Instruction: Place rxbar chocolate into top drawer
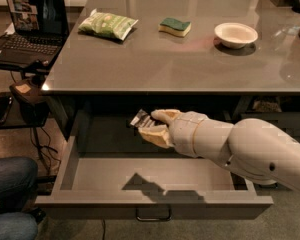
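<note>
The two tan jaws are closed on the rxbar chocolate (pixel 139 119), a small flat black snack-bar wrapper with white markings. One finger (pixel 165 115) lies above it and the other below, pinching the end nearest the arm. The free end sticks out past the fingertips toward the left, tilted a little upward, so the long axis runs roughly left to right along the drawer's width. The white marks on the wrapper cannot be read.

The gripper (pixel 150 125) hangs over the open top drawer (pixel 155 204), a wide, shallow grey metal drawer, near the middle of its back edge and just under the front edge of the counter. The bar is in the air, not touching the drawer floor. A dark shadow of the gripper (pixel 155 186) falls on the floor toward the front edge. A small curved metal handle (pixel 153 215) sits centred on the drawer front.

The thick cream-white arm (pixel 250 146) comes in from the right, crossing the drawer's right side.

On the grey countertop (pixel 165 66), toward the far edge: a pale green chip bag (pixel 107 24) near the far-left corner — its printing is illegible — a green-and-yellow sponge (pixel 174 26) near the middle, and a white bowl (pixel 235 34) to the right. Off the left edge stands an open black laptop (pixel 30 26), and a knee in blue jeans (pixel 10 184) shows at the lower left.
</note>
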Available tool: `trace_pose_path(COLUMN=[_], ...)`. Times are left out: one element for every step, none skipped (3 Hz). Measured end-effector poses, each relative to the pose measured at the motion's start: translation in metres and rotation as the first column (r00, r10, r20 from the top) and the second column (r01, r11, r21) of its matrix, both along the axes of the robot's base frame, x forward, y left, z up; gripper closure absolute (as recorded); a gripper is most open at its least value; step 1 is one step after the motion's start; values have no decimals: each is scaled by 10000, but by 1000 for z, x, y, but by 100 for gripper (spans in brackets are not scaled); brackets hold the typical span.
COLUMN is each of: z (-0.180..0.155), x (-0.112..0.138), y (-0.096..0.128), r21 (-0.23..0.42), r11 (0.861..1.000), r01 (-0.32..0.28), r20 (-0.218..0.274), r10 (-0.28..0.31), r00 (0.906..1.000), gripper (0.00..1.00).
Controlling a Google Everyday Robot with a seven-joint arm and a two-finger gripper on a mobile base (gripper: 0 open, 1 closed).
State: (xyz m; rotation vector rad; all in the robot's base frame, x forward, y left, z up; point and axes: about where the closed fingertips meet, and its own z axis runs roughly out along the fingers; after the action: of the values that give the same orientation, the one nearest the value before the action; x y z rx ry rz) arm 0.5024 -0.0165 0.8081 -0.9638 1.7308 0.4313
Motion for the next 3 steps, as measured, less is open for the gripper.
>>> trace_pose_path(z=[-5, -53, -109], x=[5, 17, 29], y=[5, 2, -11], r21=[-4, -455, -1479], r11=[10000, 9988, 9876], r01=[-81, 188, 521], r20=[-55, -628, -1079], r10=[81, -216, -685], r00=[10000, 9978, 9918], gripper=[100, 100, 100])
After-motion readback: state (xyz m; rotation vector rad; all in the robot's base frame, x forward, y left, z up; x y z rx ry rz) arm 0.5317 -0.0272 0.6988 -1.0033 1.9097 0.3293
